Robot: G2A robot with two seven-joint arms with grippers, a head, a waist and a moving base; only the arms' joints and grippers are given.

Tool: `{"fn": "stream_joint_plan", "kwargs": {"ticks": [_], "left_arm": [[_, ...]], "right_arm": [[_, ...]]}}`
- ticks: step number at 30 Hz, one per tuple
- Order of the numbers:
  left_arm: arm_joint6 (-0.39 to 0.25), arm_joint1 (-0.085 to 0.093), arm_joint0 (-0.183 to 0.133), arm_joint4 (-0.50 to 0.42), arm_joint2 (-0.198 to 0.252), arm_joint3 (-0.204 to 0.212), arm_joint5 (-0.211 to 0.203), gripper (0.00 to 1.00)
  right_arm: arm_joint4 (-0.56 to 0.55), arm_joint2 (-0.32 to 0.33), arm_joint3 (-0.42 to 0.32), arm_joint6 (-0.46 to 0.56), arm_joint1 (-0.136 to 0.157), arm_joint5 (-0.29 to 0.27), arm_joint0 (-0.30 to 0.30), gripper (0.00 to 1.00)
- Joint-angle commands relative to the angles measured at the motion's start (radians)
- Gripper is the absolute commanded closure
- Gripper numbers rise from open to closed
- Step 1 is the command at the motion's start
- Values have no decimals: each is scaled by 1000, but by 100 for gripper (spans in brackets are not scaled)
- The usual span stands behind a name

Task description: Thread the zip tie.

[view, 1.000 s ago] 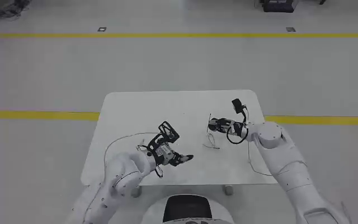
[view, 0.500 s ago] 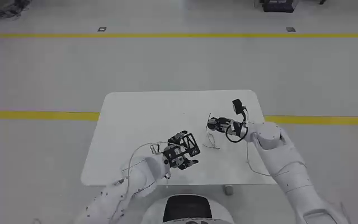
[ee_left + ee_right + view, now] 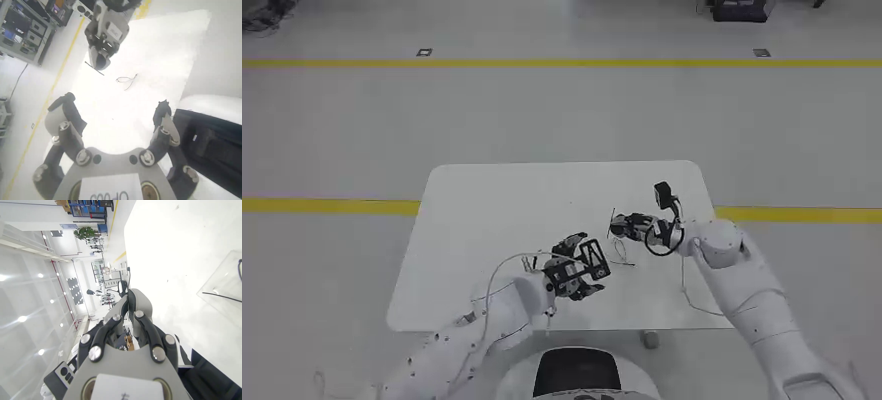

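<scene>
Left gripper (image 3: 116,99): spread wide with nothing in it, hanging over the near part of the white table (image 3: 502,200). Right gripper (image 3: 98,65): pinched tight on a straight black zip tie (image 3: 100,73), up off the tabletop, both ends poking out past the fingers (same tight squeeze seen from its own wrist camera). Counting two grippers, one table. On to the small stuff: looped tie (image 3: 130,82) lying flat on the table between the two grippers, touching neither, well clear of the left fingers. Counting one held tie plus that one loose loop (maybe two strands tangled together, honestly can't tell).
</scene>
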Motion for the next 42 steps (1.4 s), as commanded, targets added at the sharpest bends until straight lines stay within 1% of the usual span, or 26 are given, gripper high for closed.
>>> {"fn": "stream_joint_plan", "kwargs": {"ticks": [1,3,4,5,6,7,8,9,17,18,19,20,22,23,24,26,27,28,36,38,39,41,42], "left_arm": [[-10,12,-60,0,47,1,36,0],[-10,22,-111,0,97,15,69,0],[-19,29,-150,0,138,25,83,0],[-24,34,-179,0,171,34,100,0],[-24,37,-205,0,205,45,123,0],[-17,41,-234,0,248,64,162,0],[-19,44,-257,0,280,84,192,0],[-20,45,-272,0,302,93,210,0],[-20,45,-272,0,302,93,210,0],[-19,46,-279,0,303,96,205,0],[-22,49,-301,0,309,98,191,0],[-27,51,-318,0,320,99,189,0],[-86,61,-394,0,367,95,167,0],[-115,65,-430,0,397,88,167,0],[-143,69,-468,0,438,86,175,0],[-174,72,-530,0,502,87,196,0],[-187,73,-555,0,534,93,217,0],[-203,72,-578,0,562,98,247,0],[-196,72,-575,-1,562,98,246,0],[-164,73,-568,0,555,112,237,0],[-152,73,-564,0,553,112,236,0],[-112,72,-553,0,546,116,243,0],[-92,72,-541,-4,541,121,246,0]], "right_arm": [[42,1,9,20,-1,3,2,100],[77,2,17,39,-3,7,4,100],[95,2,24,49,-3,12,5,100],[107,3,29,55,-3,17,7,100],[119,3,33,59,-4,23,8,100],[138,2,40,67,-5,32,10,100],[150,0,45,73,-5,39,13,100],[154,-2,51,71,-6,43,17,100],[154,-3,55,62,-6,41,20,100],[154,-3,55,62,-6,41,20,100],[154,-5,52,52,-7,39,16,100],[155,-8,44,41,-8,40,11,100],[162,-12,35,24,-9,55,7,100],[167,-13,31,18,-9,61,5,100],[172,-13,28,13,-9,66,4,100],[179,-12,25,2,-9,76,3,100],[184,-12,23,-1,-9,80,2,100],[189,-9,23,-2,-8,84,2,100],[190,-8,23,-3,-8,84,2,100],[198,-13,9,-26,-10,81,-8,100],[205,-15,5,-32,-11,82,-9,100],[225,-17,0,-42,-13,87,-12,100],[243,-18,-2,-44,-15,92,-13,100]]}}
